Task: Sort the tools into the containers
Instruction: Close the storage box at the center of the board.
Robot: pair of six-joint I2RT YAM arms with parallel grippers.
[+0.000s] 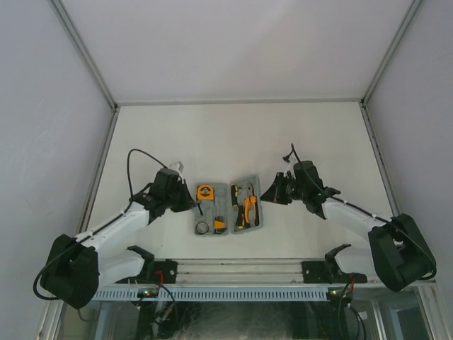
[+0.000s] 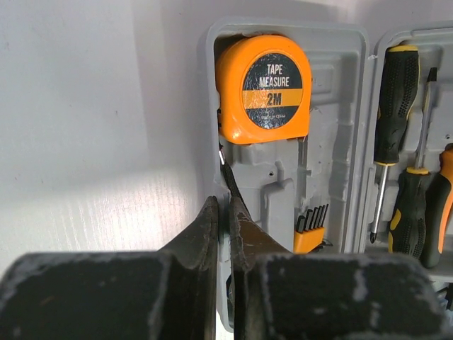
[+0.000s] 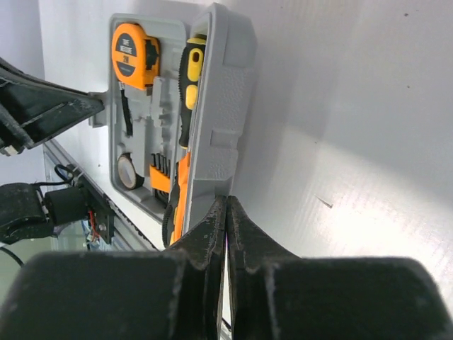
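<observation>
The grey tool case [image 1: 225, 207] lies open between the arms. Its left half holds the orange tape measure [image 2: 263, 88], the orange hex-key set [image 2: 310, 230] and a black ring [image 1: 202, 227]. In the right half sit two black-and-yellow screwdrivers [image 2: 396, 92] and orange-handled pliers [image 1: 249, 209]. My left gripper [image 2: 223, 205] is shut on the case's left wall, and grey plastic shows between its fingers. My right gripper [image 3: 226, 202] is shut on the outer wall of the right half [image 3: 219, 99], which stands tilted up in that view.
The white table [image 1: 233, 138] has walls at the back and both sides. A metal rail [image 1: 233, 269] with the arm bases runs along the near edge, in front of the case.
</observation>
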